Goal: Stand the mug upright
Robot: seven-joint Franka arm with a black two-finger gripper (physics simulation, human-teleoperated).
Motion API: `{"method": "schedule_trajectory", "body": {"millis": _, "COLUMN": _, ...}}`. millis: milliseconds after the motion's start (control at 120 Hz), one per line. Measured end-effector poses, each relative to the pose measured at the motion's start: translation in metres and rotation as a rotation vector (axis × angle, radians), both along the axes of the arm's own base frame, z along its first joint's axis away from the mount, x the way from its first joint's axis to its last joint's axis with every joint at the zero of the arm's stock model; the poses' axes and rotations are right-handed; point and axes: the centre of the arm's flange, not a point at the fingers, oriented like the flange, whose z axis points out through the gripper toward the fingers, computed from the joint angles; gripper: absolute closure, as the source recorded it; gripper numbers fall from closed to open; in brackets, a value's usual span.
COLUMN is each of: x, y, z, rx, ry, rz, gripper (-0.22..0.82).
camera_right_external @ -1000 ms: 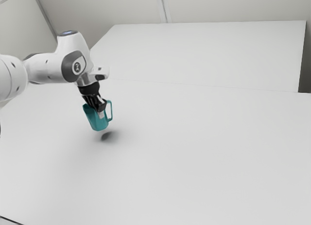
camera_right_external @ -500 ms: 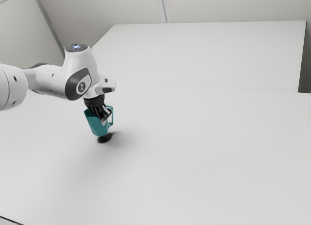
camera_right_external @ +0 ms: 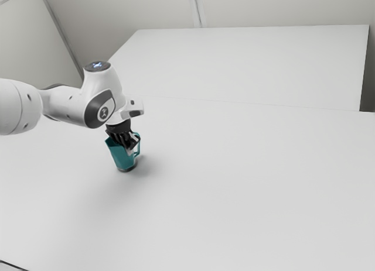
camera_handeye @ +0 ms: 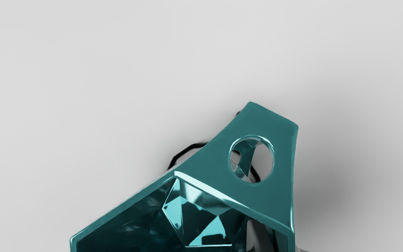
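A glossy, faceted teal mug, seemingly tilted, is clamped in the gripper.

Our arm enters from the ext. view's left, forearm approx. horiz.; wrist bent down; gripper points down w/ slight tilt to ext. view's right, fingers clamped.

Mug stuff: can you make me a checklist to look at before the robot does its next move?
1. Opening of the mug faces up: ok.
2. Pincer has the mug: ok, it grips the side.
3. Mug is over the table, away from the edges: ok.
4. Mug's bottom sits flat: cannot tell, a dark shadow hugs it.
5. Mug is perfectly straight: cannot tell.
6. Pincer is free to leave: not ok, one finger is inside the mug.
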Motion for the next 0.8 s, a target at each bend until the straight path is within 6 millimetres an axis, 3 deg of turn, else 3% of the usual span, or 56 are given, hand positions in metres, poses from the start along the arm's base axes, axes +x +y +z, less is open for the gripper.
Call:
{"method": "schedule_trajectory", "body": {"millis": 275, "x": 0.002, "y": 0.001, "z": -0.006, "rx": -0.004, "ry": -0.005, "rz": 0.031, "gripper": 0.77}}
{"method": "schedule_trajectory", "body": {"millis": 517, "x": 0.002, "y": 0.001, "z": -0.007, "rx": -0.012, "ry": -0.004, "rz": 0.046, "gripper": 0.29}}
{"method": "schedule_trajectory", "body": {"millis": 642, "x": 0.001, "y": 0.001, "z": 0.002, "rx": -0.013, "ry": -0.016, "rz": 0.048, "gripper": 0.16}}
{"method": "schedule_trajectory", "body": {"millis": 800, "x": -0.002, "y": -0.001, "z": 0.040, "rx": -0.012, "ry": -0.057, "rz": 0.049, "gripper": 0.08}}
